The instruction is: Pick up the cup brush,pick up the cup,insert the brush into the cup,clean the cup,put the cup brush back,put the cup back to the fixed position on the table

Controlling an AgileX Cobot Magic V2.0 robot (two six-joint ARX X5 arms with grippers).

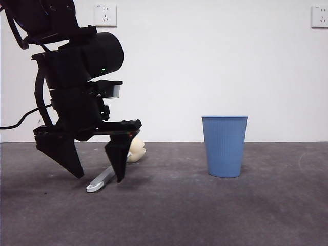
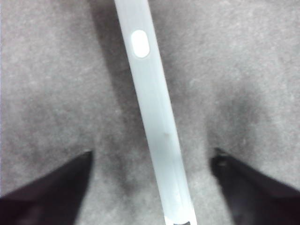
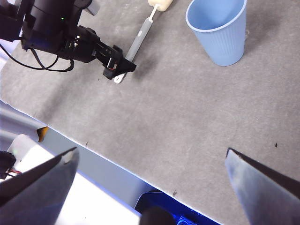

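- I see the left tool (image 1: pixel 97 177) low over the worktop (image 1: pixel 205 215), its two black jaws spread apart and straddling the handle of the cup brush (image 1: pixel 105 178).
- In the left wrist view the grey handle of the cup brush (image 2: pixel 154 122) runs between the two jaws with bare worktop (image 2: pixel 47 70) showing on either side of it; neither jaw touches the handle.
- The brush lies flat on the worktop. In the front view its near handle end pokes out by the tool's inner jaw, and the cream-yellow sponge head shows just behind that jaw, toward the wall.
- From the right wrist view I read the brush (image 3: pixel 140 35) as lying at an angle, sponge head at the far end near the cup (image 3: pixel 218 28), handle end under the left tool (image 3: pixel 117 70).
- The cup (image 1: pixel 224 146) stands upright on the worktop, mouth up, well apart from the left tool and off to the side of the brush.
- The right tool (image 3: pixel 150 187) hangs high above the near edge of the worktop (image 3: pixel 187 117), jaws wide apart, holding nothing.
- Two wall sockets (image 1: pixel 105 14) sit high on the white wall behind.
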